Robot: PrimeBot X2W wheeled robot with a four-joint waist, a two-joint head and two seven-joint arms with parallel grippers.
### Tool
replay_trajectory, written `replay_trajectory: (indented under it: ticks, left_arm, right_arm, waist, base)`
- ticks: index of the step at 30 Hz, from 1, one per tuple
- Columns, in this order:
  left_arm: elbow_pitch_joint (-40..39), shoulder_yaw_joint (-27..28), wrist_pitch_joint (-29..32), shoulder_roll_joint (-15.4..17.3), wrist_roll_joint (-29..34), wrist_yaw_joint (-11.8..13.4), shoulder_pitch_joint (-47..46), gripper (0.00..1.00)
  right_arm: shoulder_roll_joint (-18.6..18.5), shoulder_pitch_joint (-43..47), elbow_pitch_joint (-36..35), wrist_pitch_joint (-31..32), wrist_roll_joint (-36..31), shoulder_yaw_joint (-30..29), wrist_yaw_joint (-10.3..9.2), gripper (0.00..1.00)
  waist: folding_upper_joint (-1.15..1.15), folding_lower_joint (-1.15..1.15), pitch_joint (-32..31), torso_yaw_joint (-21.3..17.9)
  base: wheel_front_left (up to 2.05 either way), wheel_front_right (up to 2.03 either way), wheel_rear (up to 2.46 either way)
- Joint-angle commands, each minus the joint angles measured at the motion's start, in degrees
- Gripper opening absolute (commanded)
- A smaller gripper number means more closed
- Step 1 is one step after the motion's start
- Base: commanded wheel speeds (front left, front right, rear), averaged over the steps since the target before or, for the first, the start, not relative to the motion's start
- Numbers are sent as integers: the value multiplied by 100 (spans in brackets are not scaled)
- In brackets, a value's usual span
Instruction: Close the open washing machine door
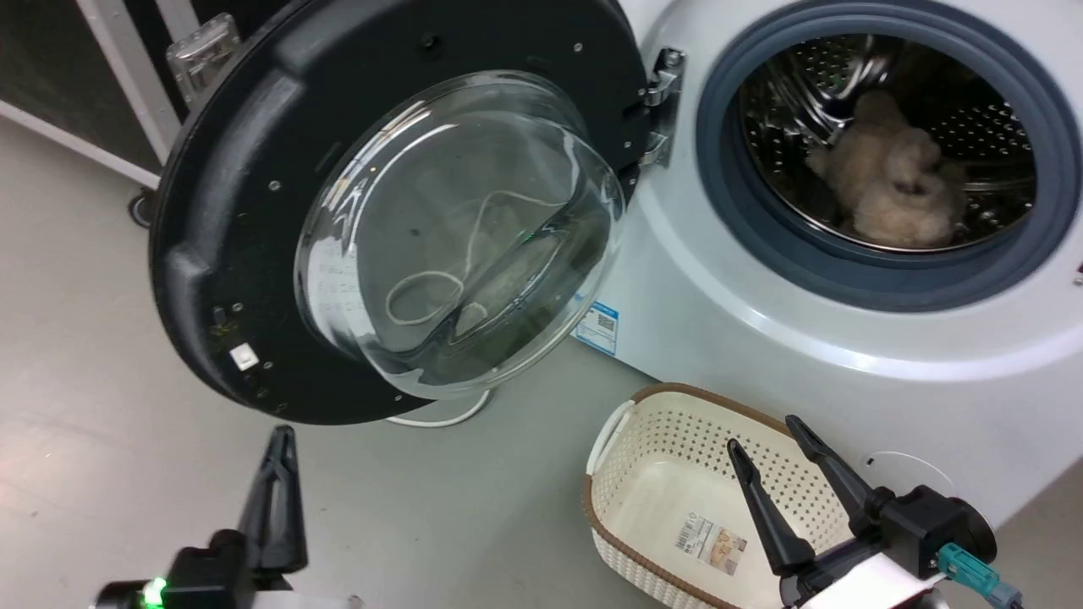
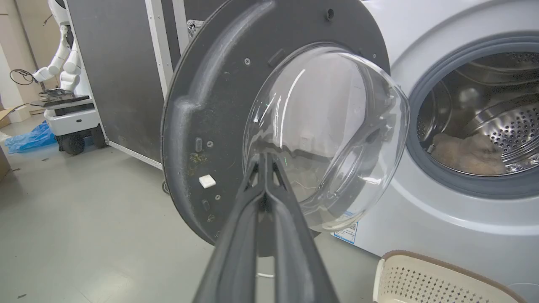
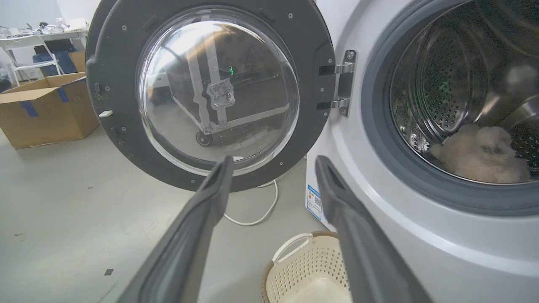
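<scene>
The washing machine door (image 1: 254,211) stands wide open to the left of the white machine (image 1: 761,338), its black inner face and bulging glass bowl (image 1: 461,233) turned toward me, held by a metal hinge (image 1: 660,106). It also fills the left wrist view as the door (image 2: 210,105) and the right wrist view as the door (image 3: 118,84). My left gripper (image 1: 281,436) is shut and empty, pointing up just below the door's lower rim. My right gripper (image 1: 766,431) is open and empty above a basket, apart from the door.
The steel drum (image 1: 888,161) with its grey rubber rim holds a beige fluffy item (image 1: 897,182). An empty cream basket (image 1: 643,474) sits on the floor before the machine. A white cable (image 3: 265,210) lies under the door. A cardboard box (image 3: 46,109) and another robot (image 2: 63,84) stand farther off.
</scene>
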Motion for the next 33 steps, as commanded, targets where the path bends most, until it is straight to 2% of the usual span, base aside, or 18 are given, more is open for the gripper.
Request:
replay_trajectory:
  ticks: [1, 6, 12, 13, 16, 20, 24, 26, 28, 29, 33]
  left_arm:
    - [-117, 39, -55, 8, -34, 29, 13, 0]
    - [-596, 359, -115, 3, -477, -10, -228, 0]
    - [-740, 1081, -186, 94, -1272, -348, -954, 0]
    - [-629, 1500, -64, 341, -1818, -433, -1517, 0]
    - [-273, 1929, 508, 665, -2541, -434, -2196, 0]
    - [570, 2497, 1627, 1051, -3652, -219, -3024, 0]
    - [1484, 2884, 2471, 1440, -4324, 85, -3631, 0]
    - [1909, 3012, 2872, 1523, -4698, 185, -3909, 0]
    - [2323, 3192, 3254, 1539, -5097, 383, -4175, 0]
    - [2830, 3391, 3532, 1670, -5381, 582, -4430, 0]
    - [3354, 3357, 4197, 1794, -5671, 618, -4505, 0]
  right_arm:
    - [-42, 60, 13, -59, 63, 8, 4, 100]
    - [-27, 207, -47, -119, 71, -103, 4, 100]
    - [-30, 402, -174, -191, 41, -285, 4, 100]
    - [-40, 413, -231, -227, 49, -323, 4, 100]
    - [-71, 378, -262, -263, 84, -298, 4, 100]
    - [-119, 317, -241, -283, 161, -261, 5, 100]
    - [-217, 233, -251, -283, 201, -196, 5, 100]
    - [-259, 198, -258, -283, 220, -190, 5, 100]
    - [-298, 174, -274, -283, 237, -187, 5, 100]
    - [-373, 116, -289, -283, 256, -139, 5, 100]
    - [-444, 42, -291, -283, 292, -92, 5, 100]
  waist:
    - [0, 0, 14, 54]
    - [0, 0, 65, 186]
    - [0, 0, 184, 269]
    - [0, 0, 285, 183]
    - [0, 0, 379, 85]
    - [0, 0, 507, -88]
    - [0, 0, 667, -272]
    - [0, 0, 733, -342]
    - [0, 0, 804, -399]
    - [0, 0, 912, -499]
    - [0, 0, 1010, -613]
  base:
    - [0, 0, 0]
    - [0, 0, 0]
    - [0, 0, 0]
    - [0, 0, 0]
    - [0, 0, 0]
    - [0, 0, 0]
    - [0, 0, 0]
    - [0, 0, 0]
    - [0, 0, 0]
    - [0, 0, 0]
    - [0, 0, 0]
